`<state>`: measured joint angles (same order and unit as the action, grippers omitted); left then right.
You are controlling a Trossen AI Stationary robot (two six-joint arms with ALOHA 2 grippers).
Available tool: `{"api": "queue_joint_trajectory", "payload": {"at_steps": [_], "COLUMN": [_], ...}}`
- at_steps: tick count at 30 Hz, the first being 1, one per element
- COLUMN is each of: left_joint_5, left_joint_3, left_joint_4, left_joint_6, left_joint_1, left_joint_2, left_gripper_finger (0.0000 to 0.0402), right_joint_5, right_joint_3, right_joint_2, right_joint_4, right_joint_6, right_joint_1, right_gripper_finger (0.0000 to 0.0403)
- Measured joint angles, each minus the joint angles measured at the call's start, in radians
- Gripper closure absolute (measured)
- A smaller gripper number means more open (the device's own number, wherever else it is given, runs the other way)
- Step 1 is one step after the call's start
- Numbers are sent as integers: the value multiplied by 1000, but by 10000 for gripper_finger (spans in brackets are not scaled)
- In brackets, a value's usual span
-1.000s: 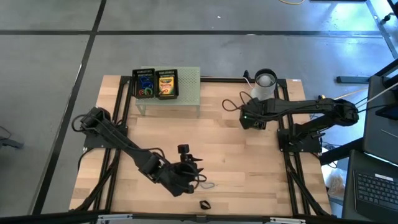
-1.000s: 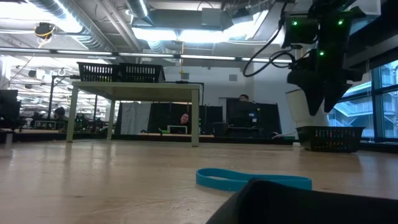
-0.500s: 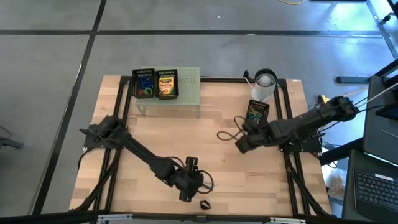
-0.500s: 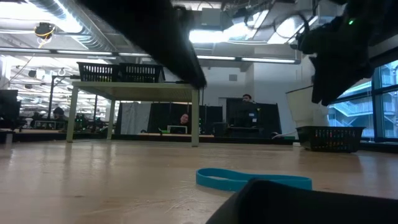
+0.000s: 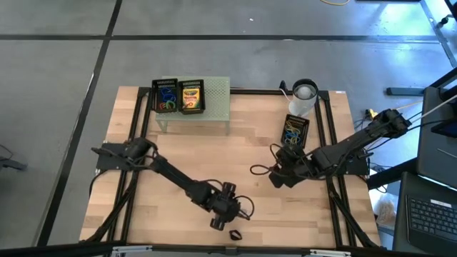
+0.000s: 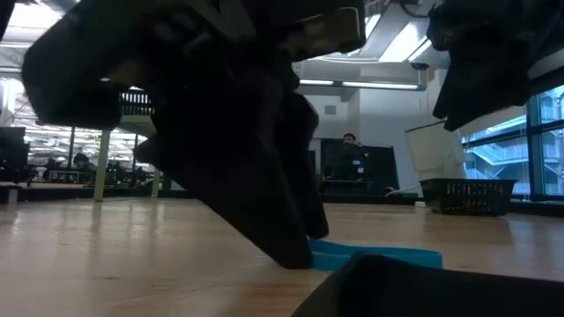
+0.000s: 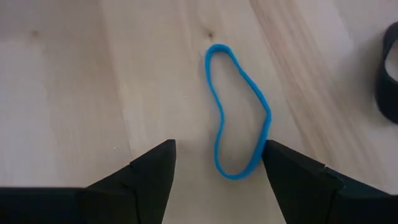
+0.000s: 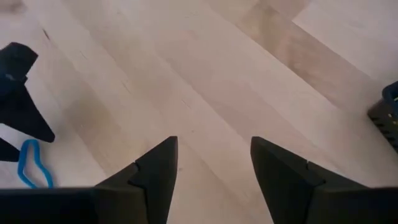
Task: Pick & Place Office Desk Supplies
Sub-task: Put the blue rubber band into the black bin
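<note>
High view, stand baskets (image 5: 178, 96): coloured loops; crayon box.
Table basket (image 5: 293, 130): loops, contents unclear.
Left gripper (image 7: 217, 163): spread wide over blue loop (image 7: 237, 112).
Right gripper (image 8: 214, 163): parted, empty.

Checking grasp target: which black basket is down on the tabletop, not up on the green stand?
The black basket lying on the wood in front of the white cup. The other two baskets sit side by side on the green stand.
</note>
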<state>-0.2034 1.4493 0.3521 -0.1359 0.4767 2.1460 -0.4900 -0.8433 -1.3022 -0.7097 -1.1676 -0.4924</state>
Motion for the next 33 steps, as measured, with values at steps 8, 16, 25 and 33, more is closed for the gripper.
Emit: {"api": "queue_joint_trajectory", "payload": {"at_steps": [8,16,25,33], "left_joint_5": [76,105,106,-151], "left_joint_3": [1,0,-6,-5], "left_joint_4": [7,9,39,79], "left_joint_6": [0,1,0,-7], "left_joint_1": [-14,-12,-11,-1], "left_joint_2": [8,10,-23,-188], "left_gripper_finger": [195,317,398,399], "right_joint_5": [-38,-45,-45,-189], "right_joint_3": [0,0,0,0], "right_joint_2": [0,0,0,0], "right_joint_4": [2,26,28,153], "right_joint_6": [-3,-3,1,150], "right_joint_1": [-15,-15,-15,-74], "right_gripper_finger": [199,199,199,199]}}
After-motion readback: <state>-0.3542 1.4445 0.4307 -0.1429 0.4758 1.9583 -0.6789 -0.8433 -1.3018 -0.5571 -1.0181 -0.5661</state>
